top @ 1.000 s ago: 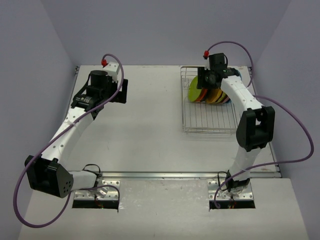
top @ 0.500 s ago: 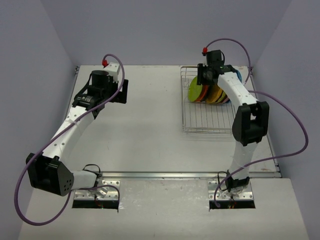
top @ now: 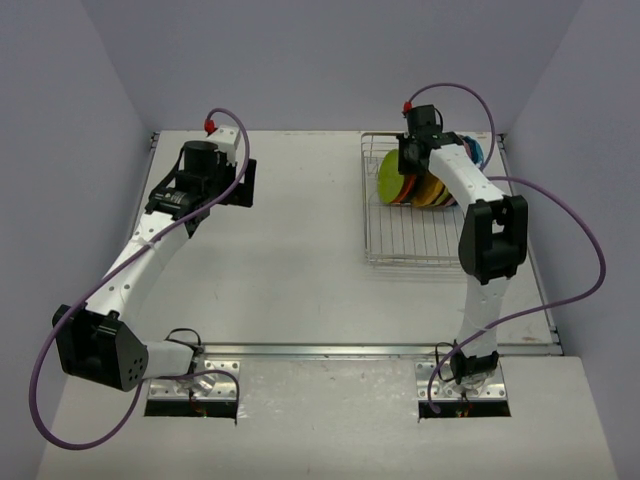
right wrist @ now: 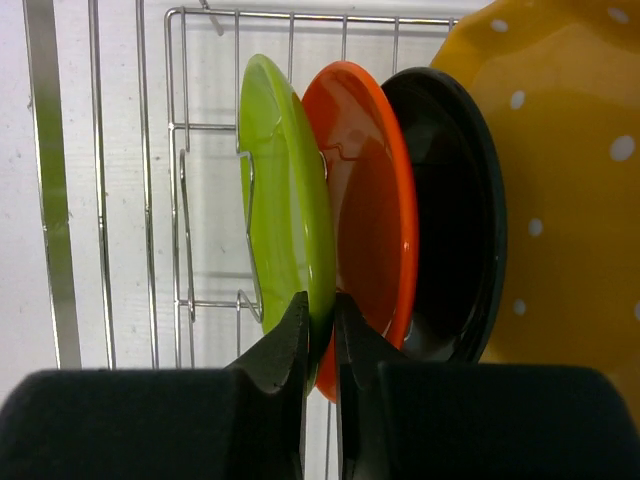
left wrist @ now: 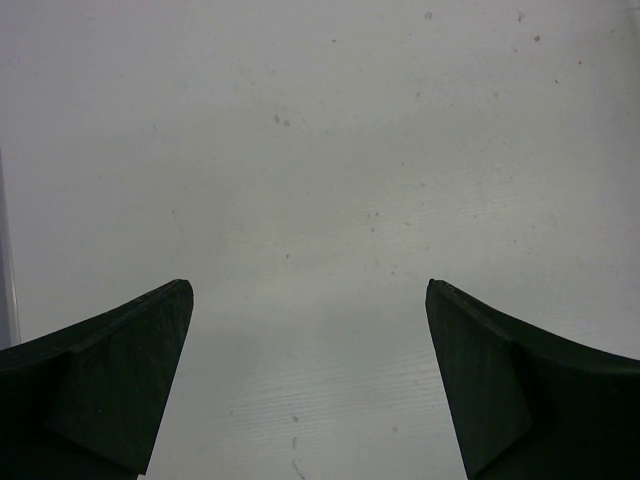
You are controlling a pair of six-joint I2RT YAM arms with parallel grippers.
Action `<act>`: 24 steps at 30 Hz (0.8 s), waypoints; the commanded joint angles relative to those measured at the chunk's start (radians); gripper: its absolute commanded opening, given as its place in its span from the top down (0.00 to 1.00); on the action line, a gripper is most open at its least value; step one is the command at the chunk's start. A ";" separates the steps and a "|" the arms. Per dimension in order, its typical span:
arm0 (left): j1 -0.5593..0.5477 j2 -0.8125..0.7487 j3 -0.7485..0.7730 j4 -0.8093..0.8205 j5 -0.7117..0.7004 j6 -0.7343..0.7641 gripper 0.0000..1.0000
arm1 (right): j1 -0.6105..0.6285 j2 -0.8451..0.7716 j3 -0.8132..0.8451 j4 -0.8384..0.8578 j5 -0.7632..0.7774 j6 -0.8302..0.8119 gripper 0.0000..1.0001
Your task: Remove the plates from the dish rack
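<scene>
Dish rack (right wrist: pixel 185 200): lime plate (right wrist: pixel 285 190), orange plate (right wrist: pixel 365 200), black plate (right wrist: pixel 450 200), yellow plate (right wrist: pixel 560 150) upright. Right gripper (right wrist: pixel 320 330) narrow, pinching lime plate rim.

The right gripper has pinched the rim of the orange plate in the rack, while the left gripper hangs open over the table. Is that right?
Not quite. The right wrist view shows the right gripper pinching the rim of the lime green plate; the orange plate stands in the next slot beside it. The rest holds: the left gripper hangs open over the table.
</scene>
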 commanded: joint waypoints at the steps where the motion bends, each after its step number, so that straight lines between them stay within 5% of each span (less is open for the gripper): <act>1: 0.001 -0.001 -0.008 0.056 -0.014 -0.009 0.00 | 0.022 -0.039 0.050 0.011 0.036 -0.007 0.97; 17: 0.003 -0.001 0.001 0.043 -0.011 -0.024 0.00 | 0.162 -0.265 0.025 0.175 0.361 -0.258 1.00; 21: 0.022 -0.014 0.012 0.025 0.183 -0.040 0.00 | 0.159 -0.349 0.042 0.124 0.229 -0.207 1.00; 24: 0.063 -0.038 -0.005 0.038 0.516 -0.083 0.00 | 0.158 -0.461 -0.025 0.079 -0.001 -0.114 1.00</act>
